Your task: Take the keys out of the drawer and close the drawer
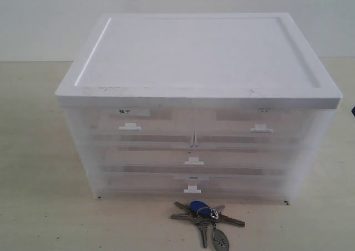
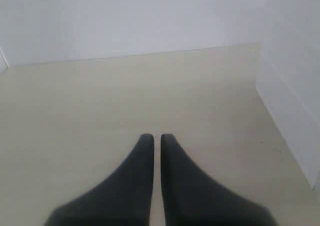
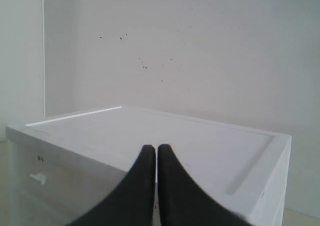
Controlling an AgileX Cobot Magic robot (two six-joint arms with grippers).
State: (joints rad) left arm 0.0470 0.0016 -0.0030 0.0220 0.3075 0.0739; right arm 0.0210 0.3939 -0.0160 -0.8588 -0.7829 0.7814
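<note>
Far left, beyond the exterior view's frame: left hand (image 2: 157,137), fingertips clenched together on nothing, above bare bench (image 2: 100,101); shows up only in the left wrist view. Centre of the exterior view: white-topped cabinet (image 1: 194,68) with translucent fronts, contents too hazy to make out. Middle tier: the drawer (image 1: 138,157), sitting flush with its neighbours, small white tab (image 1: 193,161) at its centre. Just in front of the cabinet, slightly right of centre, on the bench: the keys (image 1: 205,217), blue fob (image 1: 199,207) uppermost, oval tag (image 1: 220,241) reaching the picture's lower edge; appear in the exterior view alone. Right edge: a dark sliver (image 1: 353,111), too little to identify. Right hand (image 3: 153,148), likewise clenched and holding nothing, pointed across the cabinet's white top; seen only in the right wrist view.
</note>
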